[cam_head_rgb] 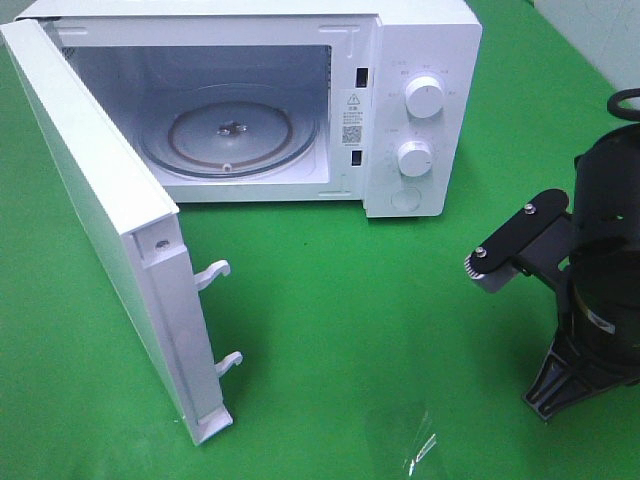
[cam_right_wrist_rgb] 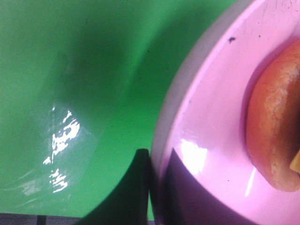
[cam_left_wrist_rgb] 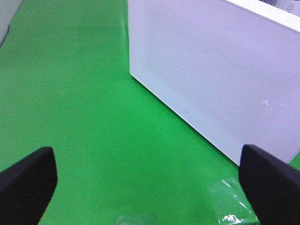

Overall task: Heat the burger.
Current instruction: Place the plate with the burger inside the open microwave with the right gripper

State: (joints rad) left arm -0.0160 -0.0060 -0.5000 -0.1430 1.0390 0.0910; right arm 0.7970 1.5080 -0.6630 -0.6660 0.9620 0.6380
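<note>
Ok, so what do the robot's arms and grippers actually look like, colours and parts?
Both are black. The left gripper shows two blunt, rounded matte fingers. The right arm is a chunky cylinder with a flat bracket fixed by silver screws, a small grey ridged wheel, and a looped black cable.

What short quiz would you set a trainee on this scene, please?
1. True or false: the door of the microwave stands open.
2. What lies on the pink plate? A. burger B. mug C. nothing
3. Which gripper is open above the green cloth?
Key: 1 true; 2 A; 3 the left gripper.
</note>
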